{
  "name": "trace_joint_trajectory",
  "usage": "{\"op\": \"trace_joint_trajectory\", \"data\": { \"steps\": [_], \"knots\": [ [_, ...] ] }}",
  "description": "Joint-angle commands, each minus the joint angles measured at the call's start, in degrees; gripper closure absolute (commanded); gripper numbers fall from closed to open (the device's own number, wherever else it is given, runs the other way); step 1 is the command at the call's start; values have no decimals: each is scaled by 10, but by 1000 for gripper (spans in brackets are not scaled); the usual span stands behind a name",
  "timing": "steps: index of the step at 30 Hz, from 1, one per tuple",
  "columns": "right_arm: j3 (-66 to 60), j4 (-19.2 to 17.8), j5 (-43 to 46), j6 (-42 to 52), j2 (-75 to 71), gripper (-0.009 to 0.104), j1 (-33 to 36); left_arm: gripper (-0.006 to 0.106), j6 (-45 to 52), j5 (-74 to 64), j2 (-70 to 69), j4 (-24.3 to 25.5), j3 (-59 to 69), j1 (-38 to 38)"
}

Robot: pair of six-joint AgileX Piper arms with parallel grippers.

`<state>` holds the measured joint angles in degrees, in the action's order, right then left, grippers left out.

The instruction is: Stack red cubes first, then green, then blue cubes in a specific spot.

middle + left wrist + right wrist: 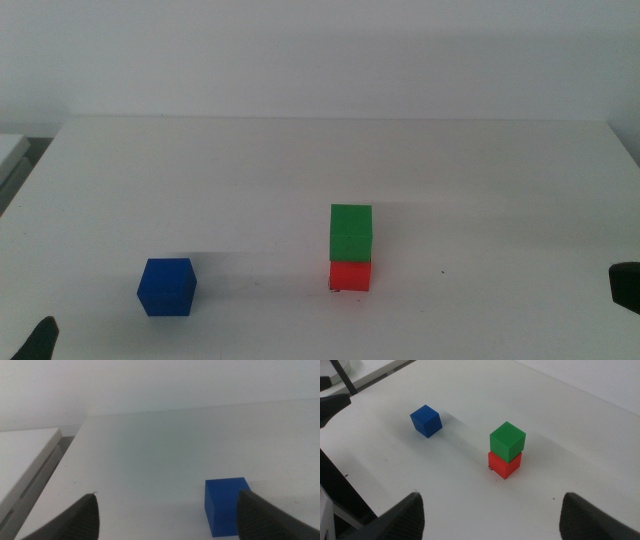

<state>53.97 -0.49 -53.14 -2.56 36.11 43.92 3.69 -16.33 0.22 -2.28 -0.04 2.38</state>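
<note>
A green cube (351,232) sits squarely on a red cube (350,276) right of the table's centre; the right wrist view shows the same green cube (507,440) and red cube (505,465). The specific spot is covered by this stack. A blue cube (167,287) stands alone on the table to the left. My left gripper (167,495) is open and low, with the blue cube (225,505) just ahead, close to one jaw. My right gripper (492,495) is open and empty, well back from the stack. The middle view shows only a dark bit of each at the bottom left corner and the right edge.
A white ledge (25,460) lies beyond the table's left edge, with a dark gap between them. A small dark dot (443,271) marks the table right of the stack. The blue cube (426,421) and the stack stand about three cube widths apart.
</note>
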Motion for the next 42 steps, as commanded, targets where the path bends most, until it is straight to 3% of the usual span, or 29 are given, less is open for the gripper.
{"op": "trace_joint_trajectory", "data": {
  "steps": [1,8,12,16,20,26,36,42],
  "knots": [
    [-3,-1,4,5,-2,13,-5,7,0,7,-2,-1,0,-1],
    [-3,-1,4,5,-2,13,-5,7,0,7,-2,48,0,-1],
    [-3,-1,4,3,-3,13,-5,7,0,-17,24,31,-24,-1],
    [-3,-1,4,4,-3,13,-5,7,1,-139,167,18,-170,-19],
    [-3,-1,4,4,-3,13,-5,7,38,-297,330,-36,-347,-26],
    [-3,-1,4,4,-3,13,-5,7,38,-480,517,-40,-477,-26],
    [-3,-1,4,0,-3,13,-5,7,35,-405,714,-133,-507,-21],
    [-3,-1,4,-5,-3,13,-5,7,-19,-402,803,-70,-570,38]
  ]
}}
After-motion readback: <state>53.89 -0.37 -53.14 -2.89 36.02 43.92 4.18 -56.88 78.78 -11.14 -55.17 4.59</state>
